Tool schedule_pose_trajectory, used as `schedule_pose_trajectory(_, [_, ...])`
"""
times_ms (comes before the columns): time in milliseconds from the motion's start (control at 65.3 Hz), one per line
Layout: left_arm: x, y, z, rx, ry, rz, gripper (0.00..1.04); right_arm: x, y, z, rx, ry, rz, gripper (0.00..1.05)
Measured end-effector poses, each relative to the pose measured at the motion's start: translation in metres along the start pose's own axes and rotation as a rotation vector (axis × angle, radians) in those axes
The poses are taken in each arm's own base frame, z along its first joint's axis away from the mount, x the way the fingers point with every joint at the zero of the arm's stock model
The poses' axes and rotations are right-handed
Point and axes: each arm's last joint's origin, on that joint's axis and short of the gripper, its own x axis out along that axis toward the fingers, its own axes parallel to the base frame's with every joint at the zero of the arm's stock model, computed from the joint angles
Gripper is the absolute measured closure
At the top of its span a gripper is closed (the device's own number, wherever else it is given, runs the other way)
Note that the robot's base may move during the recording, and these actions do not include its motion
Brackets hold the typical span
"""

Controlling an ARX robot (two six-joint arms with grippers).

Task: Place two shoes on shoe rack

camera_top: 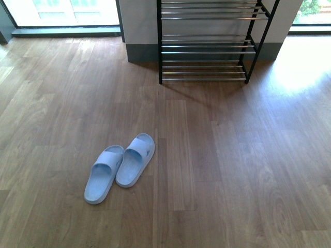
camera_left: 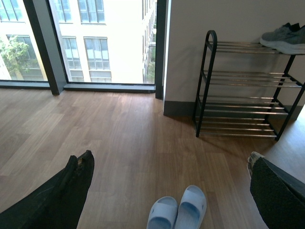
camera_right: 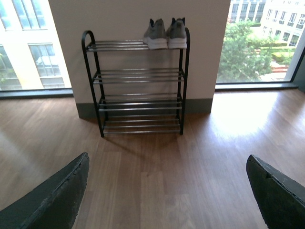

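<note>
We see a room floored in brown wood planks [camera_top: 232,170], with daylight laying a bright patch on the boards near the glass. The shoe rack [camera_right: 138,76] stands on this floor against a white wall [camera_right: 133,19] with a grey skirting [camera_right: 200,105] along its foot, and tall windows [camera_left: 109,38] open on either side of that wall. One window looks onto a pale building, the other onto green trees [camera_right: 243,52]. The two shoes [camera_right: 155,34] sit on the rack's top tier, side by side and touching, heels toward the room, at the end nearer the tree-side window. The lower tiers show only bare chrome rods. In the front view the top of the rack is cut off by the frame edge. Out on the open floor, well apart from the rack, a pair of pale blue slippers [camera_top: 135,159] lies side by side, angled slightly. The left fingers [camera_left: 66,191] are spread wide with nothing between them but floor, and the right fingers [camera_right: 57,195] are likewise spread wide and hold nothing, both well back from the rack.
</note>
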Motion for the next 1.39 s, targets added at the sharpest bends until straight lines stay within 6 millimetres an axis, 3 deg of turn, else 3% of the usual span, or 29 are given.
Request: schedule_pose_trajectory(1394, [0.0000, 0.0000, 0.0000, 0.000, 0.000, 0.000, 0.09, 0.0000, 0.0001, 0.0000, 0.000, 0.000, 0.002, 0.09])
